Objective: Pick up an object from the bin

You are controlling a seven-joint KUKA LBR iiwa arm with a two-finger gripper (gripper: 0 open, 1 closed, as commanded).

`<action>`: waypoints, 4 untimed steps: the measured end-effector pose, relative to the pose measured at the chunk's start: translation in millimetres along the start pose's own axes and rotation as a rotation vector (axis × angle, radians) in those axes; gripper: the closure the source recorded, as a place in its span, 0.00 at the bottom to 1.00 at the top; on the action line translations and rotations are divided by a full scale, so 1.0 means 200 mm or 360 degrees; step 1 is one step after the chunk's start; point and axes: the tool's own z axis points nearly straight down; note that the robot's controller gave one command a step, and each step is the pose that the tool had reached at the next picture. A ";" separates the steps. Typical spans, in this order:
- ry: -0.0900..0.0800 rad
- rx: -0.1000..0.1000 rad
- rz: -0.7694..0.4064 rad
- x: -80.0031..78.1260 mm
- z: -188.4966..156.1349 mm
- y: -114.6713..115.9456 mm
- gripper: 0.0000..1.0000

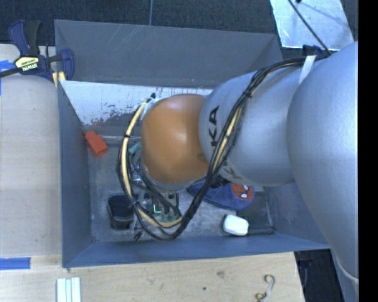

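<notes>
Reading this from the gripper [155,207] outward: it sits low in the bin [74,187], near the floor at the front centre, under the orange cover [171,137] and the cables [123,163]. Jaw state: I cannot tell, the wrist hardware hides the tips from this angle. I see nothing between them.

Nearest thing is a squat black lump [120,210] on the floor, just beside the gripper at 9 o'clock, maybe touching the cable loop. It looks roughly as wide as it is long, so I read no clear long axis and I don't think wrist angle matters much.

My guess is that's the candidate. If so, the move needed is a short shift toward 9 o'clock, not a descent.

Further out:
- blue item with a red patch [234,194] at 2 o'clock, partly under the arm
- white rounded lump [235,224] at 4 o'clock, well apart, near the front wall
- orange block [96,143] at 10 o'clock, well apart, by the left wall

Risk: cables dragging the black lump during the sideways shift.
</notes>
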 end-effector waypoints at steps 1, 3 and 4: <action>0.0017 -0.0005 -0.0936 -0.13 0.36 0.01 0.00; -0.0013 -0.0008 -0.0724 -0.62 0.34 -0.12 1.00; -0.0005 -0.0011 -0.0466 -0.73 0.34 -0.11 1.00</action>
